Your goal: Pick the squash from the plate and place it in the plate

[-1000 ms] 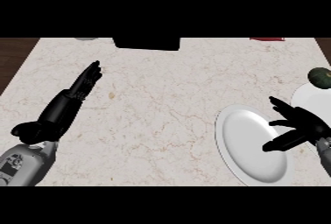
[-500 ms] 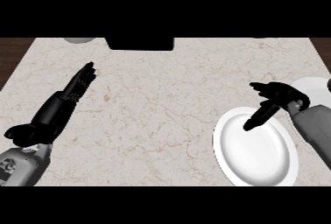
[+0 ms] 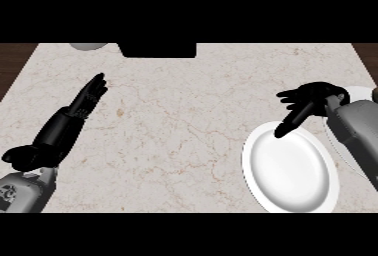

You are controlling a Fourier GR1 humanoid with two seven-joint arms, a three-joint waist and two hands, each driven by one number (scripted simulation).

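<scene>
Right now I see my right hand spread, holding nothing, over the far rim of a round glossy white plate, second plate behind it, left hand open, straight-fingered, on the veined marble counter.

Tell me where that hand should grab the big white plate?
Probably the far rim, right under the right hand, coming from above. The white plate lies flat on the counter, so only its thin edge offers a pinch hold.

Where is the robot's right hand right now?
In the head view, the right hand hovers open at the right side of the counter, above the far rim of the white plate.
</scene>
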